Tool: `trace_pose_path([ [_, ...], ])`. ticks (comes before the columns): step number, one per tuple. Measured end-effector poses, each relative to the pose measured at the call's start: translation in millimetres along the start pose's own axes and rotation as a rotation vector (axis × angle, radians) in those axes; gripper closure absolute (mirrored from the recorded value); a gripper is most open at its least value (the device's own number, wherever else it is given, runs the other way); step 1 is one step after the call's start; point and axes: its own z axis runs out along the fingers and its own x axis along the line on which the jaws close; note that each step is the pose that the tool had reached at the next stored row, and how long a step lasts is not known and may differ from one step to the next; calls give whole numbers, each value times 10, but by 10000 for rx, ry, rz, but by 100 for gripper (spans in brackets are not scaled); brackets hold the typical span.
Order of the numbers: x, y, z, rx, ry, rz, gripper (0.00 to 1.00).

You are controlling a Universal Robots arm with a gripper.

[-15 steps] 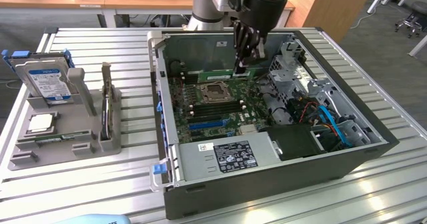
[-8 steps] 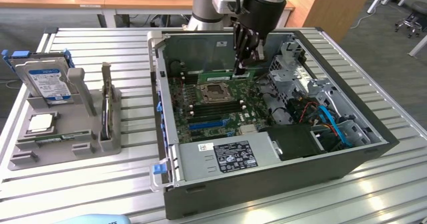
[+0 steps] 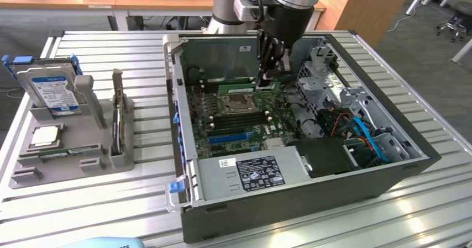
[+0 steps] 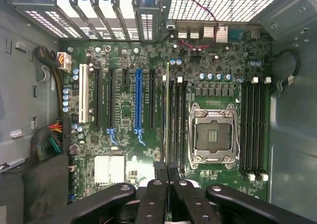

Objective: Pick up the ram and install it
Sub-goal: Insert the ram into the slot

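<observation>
The ram (image 3: pixel 240 86) is a thin green stick held level inside the open computer case (image 3: pixel 295 201), just above the motherboard's far memory slots. My gripper (image 3: pixel 267 81) reaches straight down into the case and is shut on the stick's end nearest the exterior view's right. In the wrist view the ram (image 4: pixel 166 115) shows edge-on as a thin line running out from my closed gripper (image 4: pixel 167 173), alongside the black memory slots (image 4: pixel 177 120) next to the empty processor socket (image 4: pixel 214 135).
A grey tray (image 3: pixel 74 173) at the exterior view's left holds a hard drive (image 3: pixel 52 90), a square silver chip (image 3: pixel 46 135) and another green stick (image 3: pixel 63 153). Inside the case are a power supply (image 3: pixel 255 173), drive cage (image 3: pixel 328 71) and cables (image 3: pixel 368 140).
</observation>
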Motion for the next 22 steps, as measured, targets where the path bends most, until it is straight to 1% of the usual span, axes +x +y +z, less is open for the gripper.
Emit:
trace_pose_path([
  [22,4,-11,198,2,-7,95,88],
])
